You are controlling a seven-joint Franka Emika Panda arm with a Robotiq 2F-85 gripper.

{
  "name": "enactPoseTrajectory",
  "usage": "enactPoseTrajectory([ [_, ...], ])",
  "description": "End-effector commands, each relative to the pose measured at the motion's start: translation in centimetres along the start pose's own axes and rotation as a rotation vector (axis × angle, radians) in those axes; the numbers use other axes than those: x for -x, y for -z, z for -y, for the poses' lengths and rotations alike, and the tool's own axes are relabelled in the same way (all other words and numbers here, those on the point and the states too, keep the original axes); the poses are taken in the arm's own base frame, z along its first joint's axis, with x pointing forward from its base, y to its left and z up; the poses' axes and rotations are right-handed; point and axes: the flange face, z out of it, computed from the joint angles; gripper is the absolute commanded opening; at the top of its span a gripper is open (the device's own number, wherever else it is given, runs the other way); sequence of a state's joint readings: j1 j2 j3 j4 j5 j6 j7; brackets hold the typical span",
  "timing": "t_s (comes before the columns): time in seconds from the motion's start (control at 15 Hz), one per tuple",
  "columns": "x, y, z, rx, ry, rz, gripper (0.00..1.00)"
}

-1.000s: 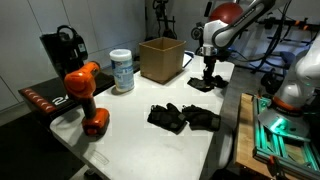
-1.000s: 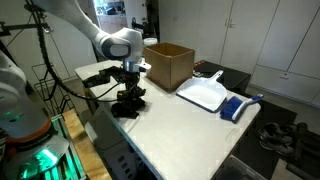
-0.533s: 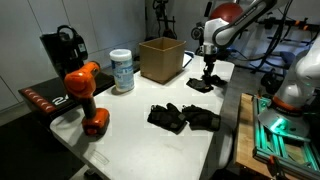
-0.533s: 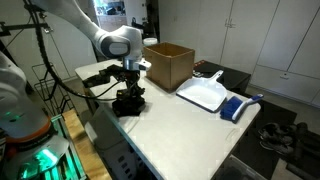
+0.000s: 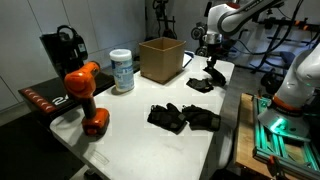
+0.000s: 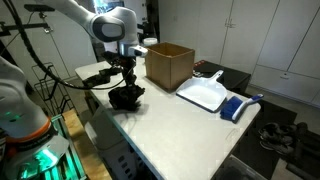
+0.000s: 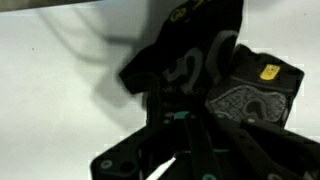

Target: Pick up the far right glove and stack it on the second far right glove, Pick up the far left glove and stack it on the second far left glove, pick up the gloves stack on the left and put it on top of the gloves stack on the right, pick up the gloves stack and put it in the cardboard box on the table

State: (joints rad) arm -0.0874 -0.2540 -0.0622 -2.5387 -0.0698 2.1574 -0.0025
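My gripper (image 5: 212, 62) is shut on a limp black glove (image 5: 214, 73) and holds it just above another black glove (image 5: 199, 85) on the white table (image 5: 130, 130), beside the brown cardboard box (image 5: 160, 58). In an exterior view the gripper (image 6: 127, 70) hangs over this dark glove pile (image 6: 126, 97), left of the box (image 6: 170, 65). Two more black gloves (image 5: 168, 117) (image 5: 203, 119) lie near the table's front. In the wrist view the gripper (image 7: 182, 112) pinches the held glove (image 7: 190, 55), with a grey-printed, yellow-tagged glove (image 7: 250, 95) beneath.
A white canister (image 5: 122, 70), an orange drill (image 5: 85, 97) and a black carry case (image 5: 62, 50) stand along one side. A white dustpan (image 6: 205, 95) and a blue brush (image 6: 238, 106) lie beyond the box. The table edge (image 6: 100, 110) runs close to the gloves.
My gripper has risen from the table, lifting one black glove off the glove beneath it. The front gloves and the box have not moved.
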Motion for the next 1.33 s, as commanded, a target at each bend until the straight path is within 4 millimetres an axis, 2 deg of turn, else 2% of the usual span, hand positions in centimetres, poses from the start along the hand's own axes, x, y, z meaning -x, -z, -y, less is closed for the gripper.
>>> enactPoseTrajectory([
  [0.0,-0.6,3.6,2.4,-0.002,-0.009,-0.02,0.02],
  [0.2,-2.5,5.2,4.6,0.007,0.023,-0.044,0.02],
  [0.33,-3.7,4.8,6.0,-0.007,0.055,-0.024,0.02],
  [0.4,-4.1,3.9,6.4,-0.003,0.039,0.039,0.02],
  [0.6,-4.8,2.7,6.6,0.021,0.038,0.126,0.02],
  [0.93,-4.0,3.8,6.3,0.082,0.032,0.206,0.02],
  [1.13,-3.1,5.5,6.7,0.09,0.055,0.191,0.02],
  [1.27,-2.8,5.9,6.6,0.122,0.056,0.186,0.02],
])
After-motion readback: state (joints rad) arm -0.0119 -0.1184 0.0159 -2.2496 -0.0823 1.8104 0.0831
